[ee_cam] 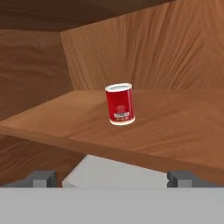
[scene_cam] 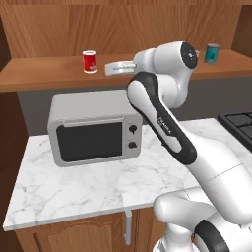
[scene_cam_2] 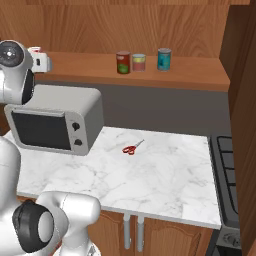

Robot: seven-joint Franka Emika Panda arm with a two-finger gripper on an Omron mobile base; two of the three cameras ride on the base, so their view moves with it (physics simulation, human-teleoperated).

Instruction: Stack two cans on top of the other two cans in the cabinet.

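Observation:
The bright red can (scene_cam: pixel 89 61) (ee_cam: pixel 119 104) stands upright by itself on the left part of the cabinet's wooden shelf board (scene_cam: pixel 44 75) (ee_cam: pixel 179 127). My gripper (scene_cam: pixel 108 68) (ee_cam: pixel 113 177) is open, level with the shelf edge, a short way to the can's right and pointing at it. Nothing is between the fingertips (ee_cam: pixel 41 178). Farther right on the shelf (scene_cam_2: pixel 195 75) the dark red-brown can (scene_cam_2: pixel 123 62), the pale yellow-green can (scene_cam_2: pixel 139 62) and the teal-blue can (scene_cam_2: pixel 164 59) (scene_cam: pixel 212 52) stand in a row, each on the board.
A grey microwave (scene_cam: pixel 93 127) (scene_cam_2: pixel 50 120) sits on the marble counter (scene_cam: pixel 74 187) right under the shelf and my hand. Red-handled scissors (scene_cam_2: pixel 132 147) lie on the counter. A black stove (scene_cam: pixel 238 123) borders the counter on the right.

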